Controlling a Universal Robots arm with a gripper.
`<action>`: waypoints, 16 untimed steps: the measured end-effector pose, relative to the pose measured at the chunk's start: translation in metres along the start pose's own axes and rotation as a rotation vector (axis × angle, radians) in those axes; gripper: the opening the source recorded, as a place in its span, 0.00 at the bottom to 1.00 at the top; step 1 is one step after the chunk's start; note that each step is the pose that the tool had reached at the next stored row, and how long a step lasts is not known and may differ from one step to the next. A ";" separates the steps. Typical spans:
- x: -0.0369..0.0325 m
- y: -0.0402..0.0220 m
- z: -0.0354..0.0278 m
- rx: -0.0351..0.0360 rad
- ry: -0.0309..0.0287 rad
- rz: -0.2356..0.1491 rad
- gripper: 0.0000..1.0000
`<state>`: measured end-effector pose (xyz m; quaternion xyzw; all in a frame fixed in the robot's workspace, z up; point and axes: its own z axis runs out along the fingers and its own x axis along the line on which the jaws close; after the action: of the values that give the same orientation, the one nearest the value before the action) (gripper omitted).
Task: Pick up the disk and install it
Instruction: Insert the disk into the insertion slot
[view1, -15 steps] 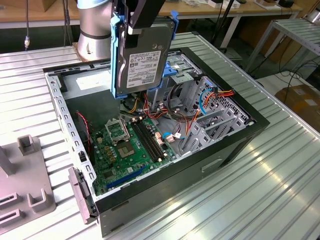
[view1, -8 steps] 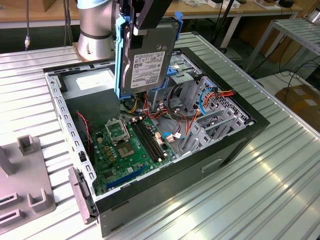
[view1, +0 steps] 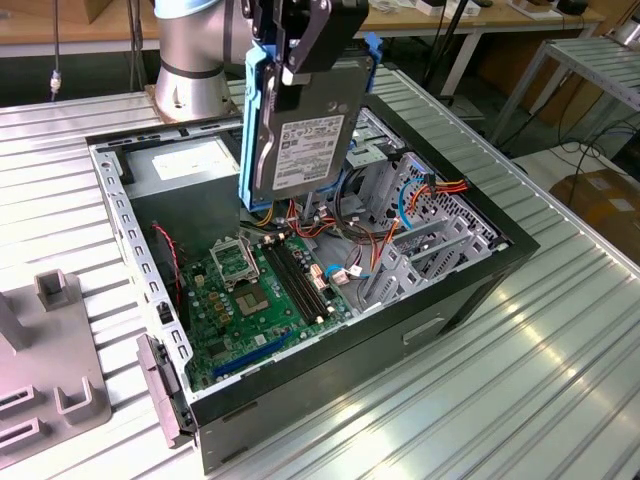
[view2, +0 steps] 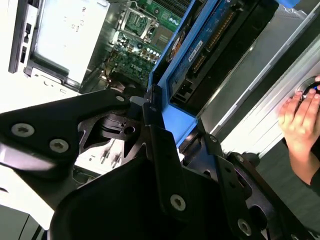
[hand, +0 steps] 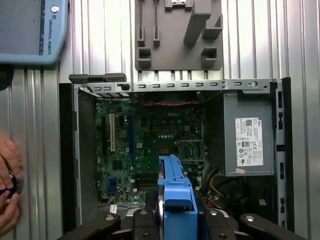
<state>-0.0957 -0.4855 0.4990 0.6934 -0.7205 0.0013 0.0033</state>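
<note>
Metal table (view1: 470, 390); disk (view1: 305, 140) in pincer (view1: 300, 55)

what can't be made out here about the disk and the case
Exterior view: the disk hides part of the case; the top edge cuts off the arm.
First wrist view: the disk is edge-on, its label hidden.
Second wrist view: the gripper covers the disk's held end; the edge cuts off the hand.

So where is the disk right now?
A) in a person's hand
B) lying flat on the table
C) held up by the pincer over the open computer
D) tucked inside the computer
C: in the exterior view the pincer grips the disk by its top, and it hangs upright above the open computer.
</note>
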 end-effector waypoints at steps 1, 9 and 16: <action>0.0030 -0.0024 0.0005 -0.0001 0.0000 0.000 0.37; 0.0079 -0.0470 0.0033 0.0000 0.0008 0.000 0.37; 0.0270 -0.0608 0.0050 0.0000 0.0008 0.000 0.37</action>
<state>-0.0360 -0.5148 0.4941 0.6935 -0.7205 0.0016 0.0036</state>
